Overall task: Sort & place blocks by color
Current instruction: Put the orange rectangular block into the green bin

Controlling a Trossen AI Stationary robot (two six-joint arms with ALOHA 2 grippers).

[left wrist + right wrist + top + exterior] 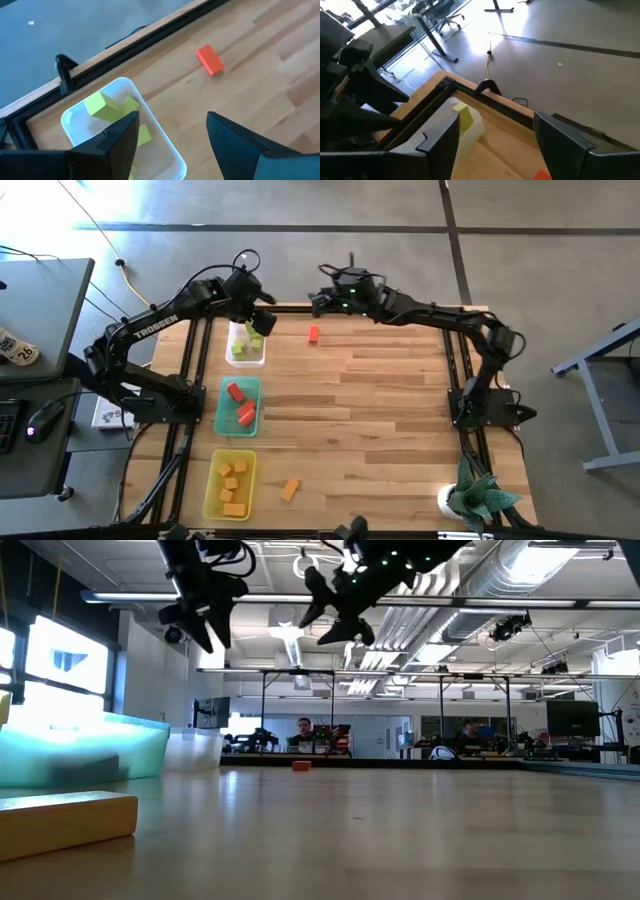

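Three trays in a column along the left edge of the table [380,400]: clear tray [246,358] near the far left corner, green tray [222,412] at mid-edge, yellow tray [214,486] near the near left corner

In the clear tray, about four yellow-green blocks [247,344], bunched toward the far end; exact count hard to tell

In the green tray, three red blocks [241,406], one apart toward the far end, two close together at the middle

In the yellow tray, about six orange blocks [233,481]; overlap blurs the count

Loose on the bare wood, two: one red bar [313,334] near the far edge, right of the clear tray and well apart from it; one orange bar [290,490] near the near edge, just right of the yellow tray

Left gripper [262,322] raised over the far end of the clear tray, fingers spread wide, holding nothing; in its wrist view the yellow-green blocks sit beside one finger and the red bar lies beyond

Right gripper [318,300] raised over the far edge, close to the red bar, fingers also spread wide and empty

In the low view both grippers hang high above the table, well clear of the wood, with the red bar small at the far edge
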